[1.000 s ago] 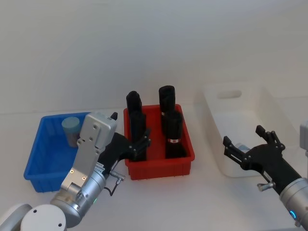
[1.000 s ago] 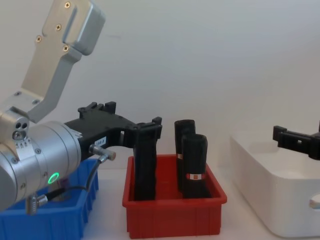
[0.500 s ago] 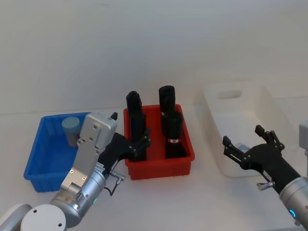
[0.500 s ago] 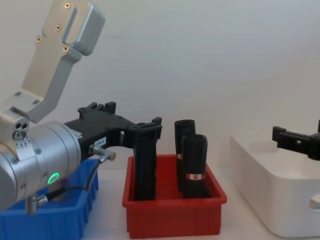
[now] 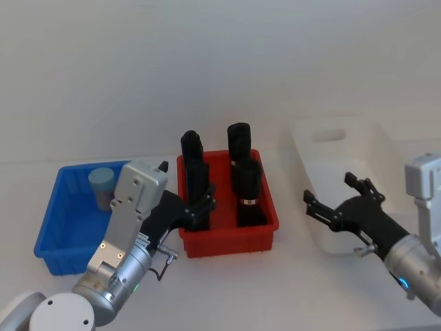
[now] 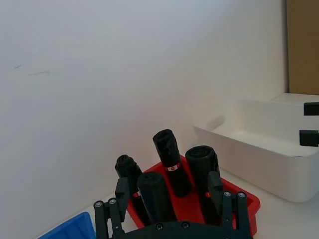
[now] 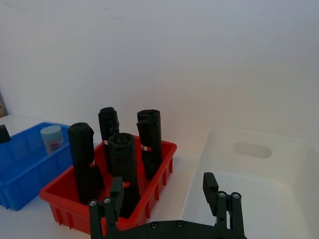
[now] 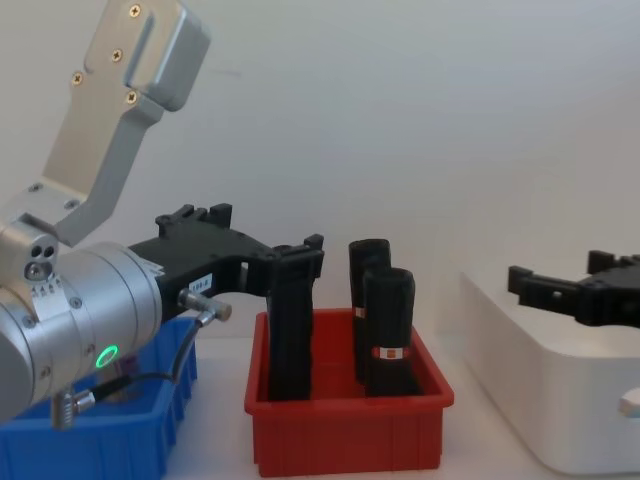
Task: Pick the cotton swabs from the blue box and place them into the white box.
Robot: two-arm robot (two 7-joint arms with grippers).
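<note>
One swab jar [image 5: 102, 185] stands in the far corner of the blue box [image 5: 58, 234], left of the red bin [image 5: 227, 238]. The left gripper [image 5: 195, 210] hangs over the red bin's near left corner, jaws released and empty, just beside a black bottle [image 5: 195, 181]. The right gripper [image 5: 335, 207] is poised over the near wall of the white box [image 5: 386, 148], on the red bin's far side from the blue box, jaws also spread with nothing between them.

The risk I see is the left arm: to reach the jar it must swing away from the red bin, and its fingers are so close to the tall bottles that a sideways move could tip one. The jar is also tucked against the blue box's wall, so a finger might catch the rim.

The left arm's body covers the blue box's near right part, so more jars could lie there unseen. The white box's floor is partly hidden behind the right gripper
</note>
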